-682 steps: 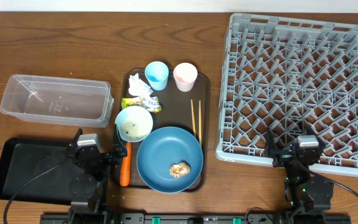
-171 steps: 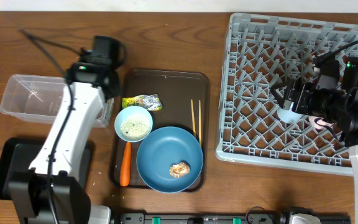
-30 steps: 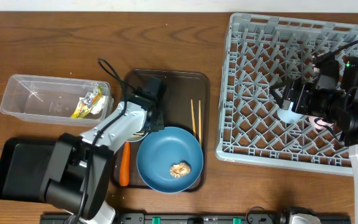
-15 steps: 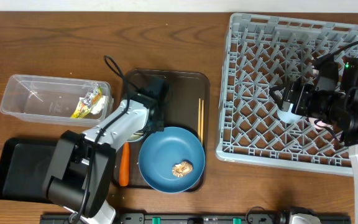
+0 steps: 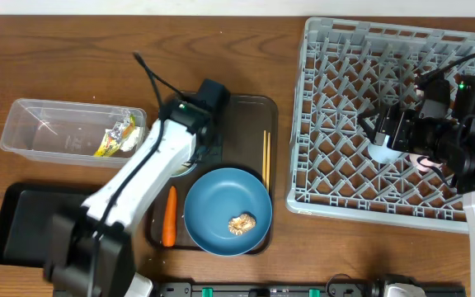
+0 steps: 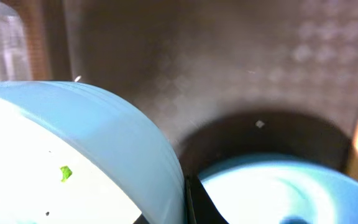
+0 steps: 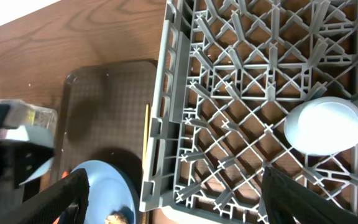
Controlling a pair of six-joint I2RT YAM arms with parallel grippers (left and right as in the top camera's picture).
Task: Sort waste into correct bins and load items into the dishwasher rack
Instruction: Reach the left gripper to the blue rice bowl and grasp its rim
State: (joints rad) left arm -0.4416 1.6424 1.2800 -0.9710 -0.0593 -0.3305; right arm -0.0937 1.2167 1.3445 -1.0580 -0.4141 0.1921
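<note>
My left gripper (image 6: 188,202) is shut on the rim of the light blue bowl (image 6: 73,155), which fills the left of the left wrist view with rice and a green fleck inside. From overhead the left gripper (image 5: 195,155) is over the serving tray and the arm hides most of the bowl. The blue plate (image 5: 228,210) carries the brown food lump (image 5: 240,222). The carrot (image 5: 168,216) lies left of it, the chopsticks (image 5: 265,157) to its upper right. My right gripper (image 7: 179,205) hangs open over the dishwasher rack (image 5: 394,49), near an upturned cup (image 7: 325,127).
The clear tub (image 5: 48,130) at the left holds the yellow-green wrapper (image 5: 115,136). The black tray (image 5: 23,223) lies below it. The dark brown serving tray (image 5: 242,115) sits between the tub and the rack. A pink cup (image 5: 423,162) shows in the rack by the right arm.
The left jaws have closed on the bowl's rim and the left arm has swung up. The plate and chopsticks slid slightly right. The right arm has not moved.
</note>
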